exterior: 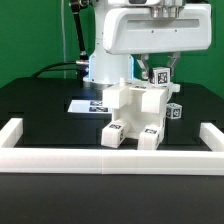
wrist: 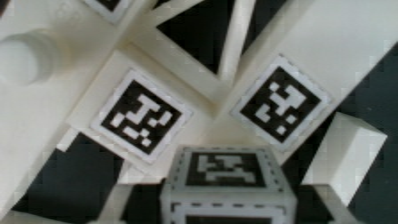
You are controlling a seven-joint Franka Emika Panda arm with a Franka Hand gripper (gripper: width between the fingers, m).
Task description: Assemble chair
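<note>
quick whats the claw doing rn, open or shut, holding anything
claw: closed on the tagged white chair piece at the top of the partly built chair

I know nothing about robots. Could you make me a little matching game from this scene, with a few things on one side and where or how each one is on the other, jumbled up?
Things:
1. fingers
2. marker board
3. border rail
4. table

Descriptions:
A. black
B. lies flat, to the exterior view's left of the chair
C. closed on a tagged piece at the chair's top
D. runs along the table's near edge

Pairs: 1-C, 2-B, 3-D, 4-A
</note>
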